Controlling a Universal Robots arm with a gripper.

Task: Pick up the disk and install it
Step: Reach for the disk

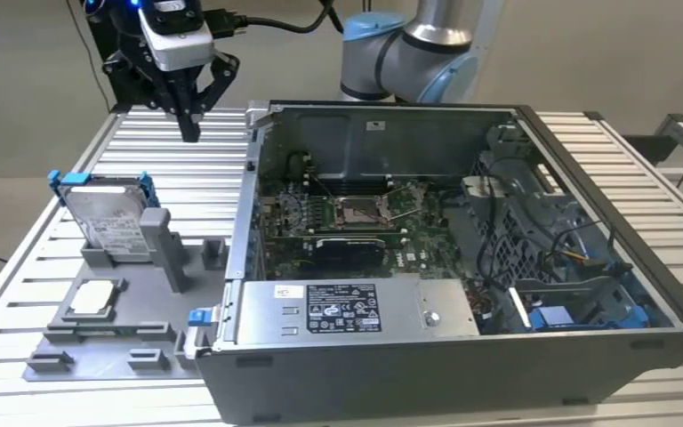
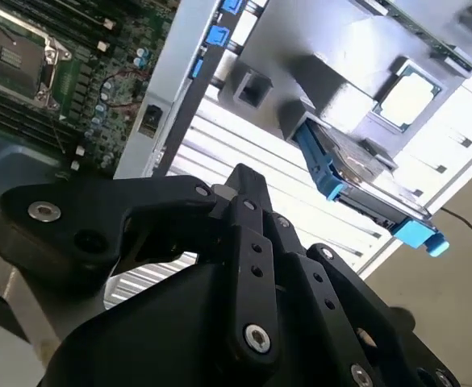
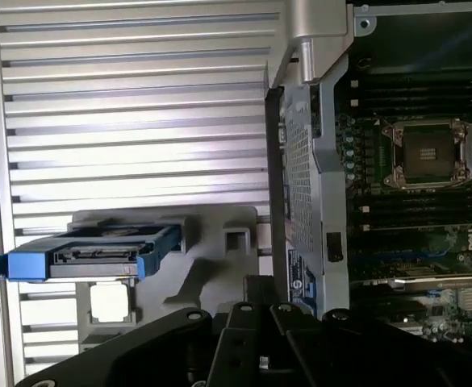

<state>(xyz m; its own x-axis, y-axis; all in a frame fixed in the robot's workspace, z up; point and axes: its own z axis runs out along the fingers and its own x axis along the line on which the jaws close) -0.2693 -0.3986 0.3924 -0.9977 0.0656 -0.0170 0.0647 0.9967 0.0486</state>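
The silver-grey rectangular disk [image 1: 110, 222], upright in its blue plastic frame [image 1: 68, 179], stands well apart from the empty black gripper [image 1: 189, 133], nearer and toward the exterior view's left, the gripper's fingers pressed together

The claw [image 1: 188, 132] hangs pointing down, pinched closed.

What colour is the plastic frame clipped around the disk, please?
The frame is bright blue, clearest in the second wrist view.
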